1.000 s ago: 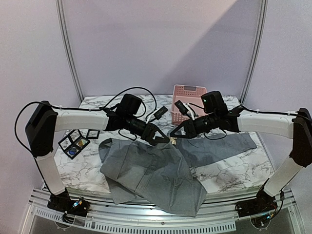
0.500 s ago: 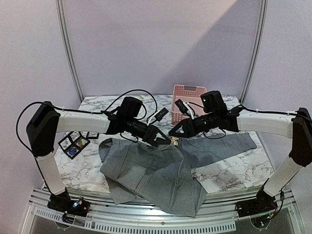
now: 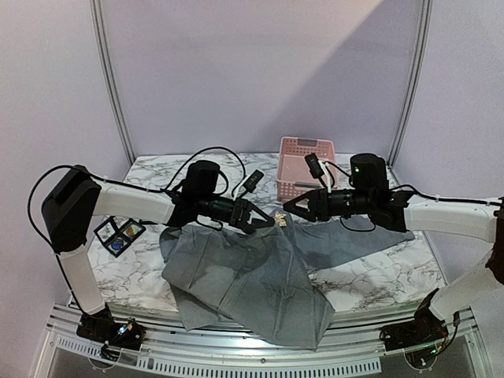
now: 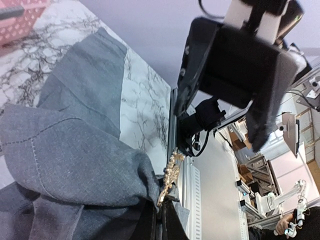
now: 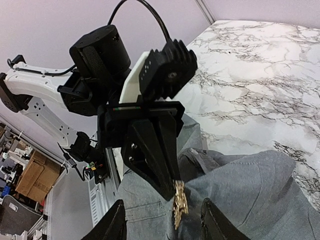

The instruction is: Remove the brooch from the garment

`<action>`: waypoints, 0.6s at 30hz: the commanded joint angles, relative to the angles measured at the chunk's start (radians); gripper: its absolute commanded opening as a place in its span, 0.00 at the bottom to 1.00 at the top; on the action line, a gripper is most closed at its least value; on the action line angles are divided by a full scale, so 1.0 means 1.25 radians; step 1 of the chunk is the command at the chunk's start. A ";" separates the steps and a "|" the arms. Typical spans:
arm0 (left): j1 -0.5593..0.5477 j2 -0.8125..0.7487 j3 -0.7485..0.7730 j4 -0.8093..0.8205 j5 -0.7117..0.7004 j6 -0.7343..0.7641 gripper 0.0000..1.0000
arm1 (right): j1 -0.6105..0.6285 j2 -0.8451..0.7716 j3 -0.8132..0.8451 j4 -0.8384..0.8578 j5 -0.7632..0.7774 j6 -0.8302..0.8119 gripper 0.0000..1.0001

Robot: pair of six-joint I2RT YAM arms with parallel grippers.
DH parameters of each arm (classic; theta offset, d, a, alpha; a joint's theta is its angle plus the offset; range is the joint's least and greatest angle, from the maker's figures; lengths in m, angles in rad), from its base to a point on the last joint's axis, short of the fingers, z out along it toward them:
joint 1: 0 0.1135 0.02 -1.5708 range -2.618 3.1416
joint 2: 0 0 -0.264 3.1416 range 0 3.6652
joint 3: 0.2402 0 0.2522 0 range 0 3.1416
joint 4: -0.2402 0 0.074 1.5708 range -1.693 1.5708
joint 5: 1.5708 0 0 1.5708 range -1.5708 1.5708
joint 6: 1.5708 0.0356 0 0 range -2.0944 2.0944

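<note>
The grey garment (image 3: pixel 244 276) lies crumpled across the table's front. A gold brooch (image 3: pixel 279 220) is pinned to a raised fold of it. My left gripper (image 3: pixel 262 224) is shut on that fold just beside the brooch and holds it up off the table. In the left wrist view the brooch (image 4: pixel 169 177) stands just past my closed fingers (image 4: pixel 161 226), on the garment (image 4: pixel 75 150). My right gripper (image 3: pixel 293 208) is open and empty, a little right of the brooch. In the right wrist view the brooch (image 5: pixel 179 202) sits between my open fingers (image 5: pixel 114 225), at the left gripper's tip (image 5: pixel 172 192).
A pink basket (image 3: pixel 305 167) stands at the back of the marble table (image 3: pixel 378 276), behind the right gripper. Black display boxes (image 3: pixel 118 232) with small items lie at the left. The table's metal front rail (image 3: pixel 236 354) runs under the garment's hanging edge.
My right arm has drawn back to the right, so its gripper is farther from the brooch. My left gripper still pinches the fold and has shifted slightly left.
</note>
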 commanded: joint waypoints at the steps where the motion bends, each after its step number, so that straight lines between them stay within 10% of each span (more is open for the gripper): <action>1: 0.020 -0.006 -0.027 0.202 0.021 -0.127 0.00 | -0.004 -0.038 -0.079 0.169 0.038 0.104 0.49; 18: 0.023 0.008 -0.052 0.303 0.016 -0.193 0.00 | 0.040 -0.008 -0.134 0.300 0.062 0.208 0.45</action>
